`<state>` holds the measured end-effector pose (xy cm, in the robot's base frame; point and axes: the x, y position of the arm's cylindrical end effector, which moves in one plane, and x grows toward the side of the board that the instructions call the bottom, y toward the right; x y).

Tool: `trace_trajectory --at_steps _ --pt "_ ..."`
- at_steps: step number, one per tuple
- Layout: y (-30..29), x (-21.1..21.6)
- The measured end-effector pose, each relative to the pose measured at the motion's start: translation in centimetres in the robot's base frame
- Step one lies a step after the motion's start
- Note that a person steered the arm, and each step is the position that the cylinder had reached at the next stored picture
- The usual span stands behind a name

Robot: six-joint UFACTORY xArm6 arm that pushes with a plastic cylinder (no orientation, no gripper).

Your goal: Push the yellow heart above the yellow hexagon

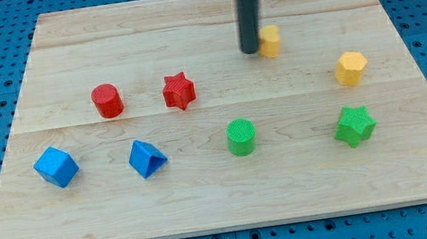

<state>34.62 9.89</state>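
The yellow heart lies near the view's top, right of centre, partly hidden by my rod. My tip is right against the heart's left side. The yellow hexagon stands to the view's right, lower than the heart and about a hand's width from it.
On the wooden board also stand a red cylinder, a red star, a blue cube, a blue triangle, a green cylinder and a green star. Blue pegboard surrounds the board.
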Motion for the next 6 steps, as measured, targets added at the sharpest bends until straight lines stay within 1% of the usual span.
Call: trace_trajectory --at_steps 1,2,3,4,5,6 --pt "5.6 0.0" --pt "4.2 -0.5" --pt "0.6 -2.0" --pt "7.2 -3.9" --pt "4.0 -2.2" --pt "-3.0 -0.1"
